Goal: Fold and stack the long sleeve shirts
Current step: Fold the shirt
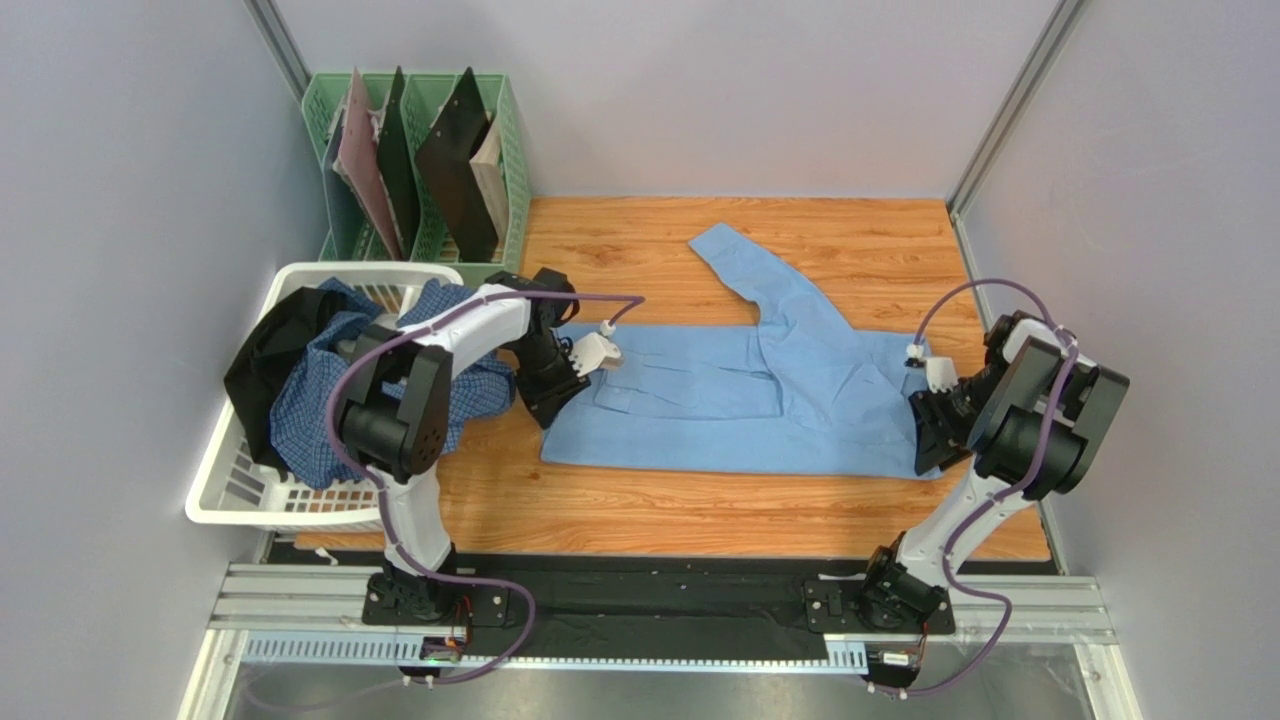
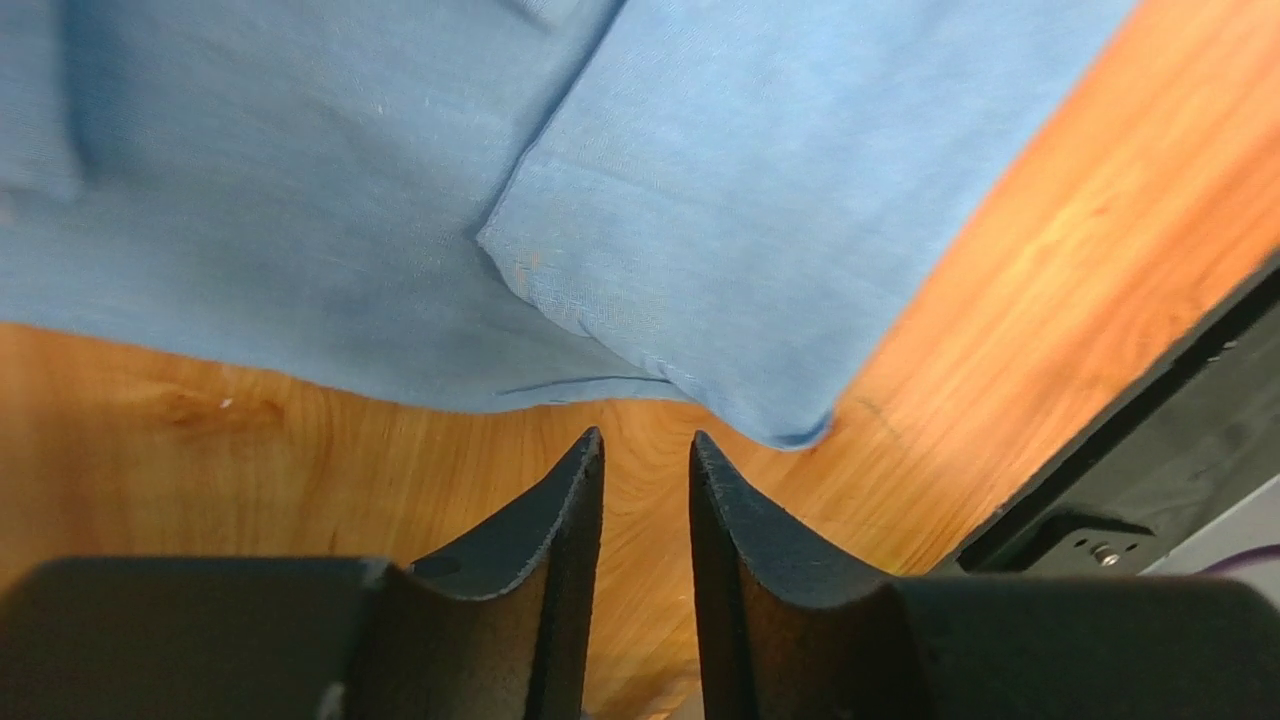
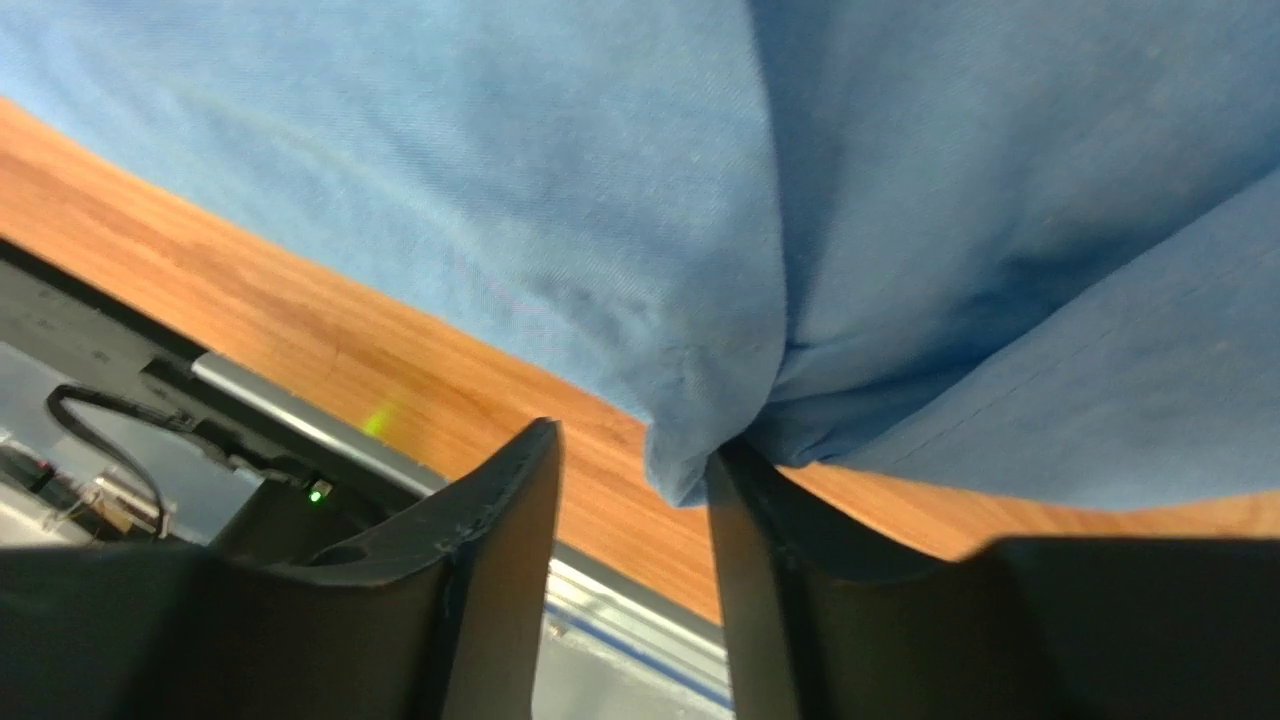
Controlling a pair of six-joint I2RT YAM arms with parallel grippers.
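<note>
The light blue shirt lies spread on the wooden table, one sleeve reaching toward the back. My left gripper is low at its near left corner. In the left wrist view the jaws stand a little apart with nothing between them, and the hem corner lies just ahead. My right gripper is at the near right corner. Its jaws are open, and the shirt's corner touches the right finger's tip. The blue-and-white checked shirt lies bunched in the white basket.
A black garment hangs over the basket's left side. A green rack with dark boards stands behind the basket. Grey walls close in both sides. The table's metal front rail shows under the right gripper.
</note>
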